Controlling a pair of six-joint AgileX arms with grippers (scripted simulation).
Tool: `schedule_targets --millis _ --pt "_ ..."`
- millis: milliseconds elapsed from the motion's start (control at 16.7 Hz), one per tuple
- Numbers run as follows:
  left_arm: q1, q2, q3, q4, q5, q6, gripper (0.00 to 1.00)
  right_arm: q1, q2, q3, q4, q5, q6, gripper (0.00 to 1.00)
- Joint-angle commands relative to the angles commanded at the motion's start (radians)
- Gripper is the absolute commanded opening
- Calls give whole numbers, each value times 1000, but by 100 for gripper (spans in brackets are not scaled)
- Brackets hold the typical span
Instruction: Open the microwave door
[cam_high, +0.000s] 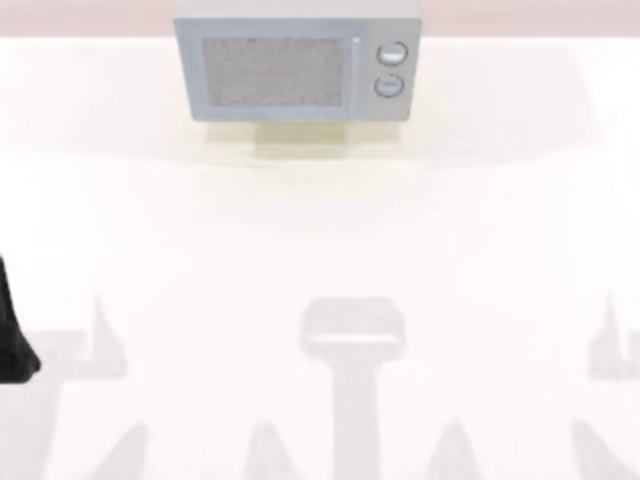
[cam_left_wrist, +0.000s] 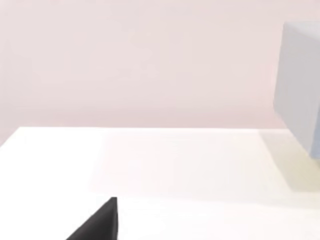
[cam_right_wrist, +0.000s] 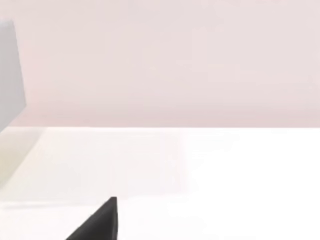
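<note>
From above, the microwave (cam_high: 297, 60) stands at the far edge of the white worktop (cam_high: 320, 260), near the middle and a little to the left. It faces the near side. The microwave door (cam_high: 270, 72) lies flat and closed against the front, its speckled mesh window taking up most of the panel. To the right of the door sits the narrow panel with two round knobs (cam_high: 391, 68), one above the other. A pale yellowish shadow falls on the worktop just in front of the oven. At the left edge of this view, on the near half of the worktop, a dark piece of the left arm (cam_high: 12, 340) juts in — well apart from the microwave. The left hand itself cannot be made out here, so whether it is wide or narrow cannot be told. The right arm does not appear from above.

In the left wrist view, a plain grey side of the microwave (cam_left_wrist: 300, 85) fills one edge, raised above the worktop, with a pink wall behind. A dark wedge (cam_left_wrist: 100, 225) of that arm's hand pokes in at the rim — too little to tell its spread.

The right wrist view shows a grey sliver of the microwave (cam_right_wrist: 10, 75) and the same kind of dark wedge (cam_right_wrist: 100, 225); the right hand's spread cannot be told either.
</note>
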Motion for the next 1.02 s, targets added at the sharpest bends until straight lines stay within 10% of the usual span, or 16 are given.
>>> schedule_targets --millis 420,1020 --pt "-82 157 152 -3 -69 -40 100 0 0 0 0 0 0 100" --pt "-450 1152 865 -55 -403 -221 100 0 0 0 0 0 0 100"
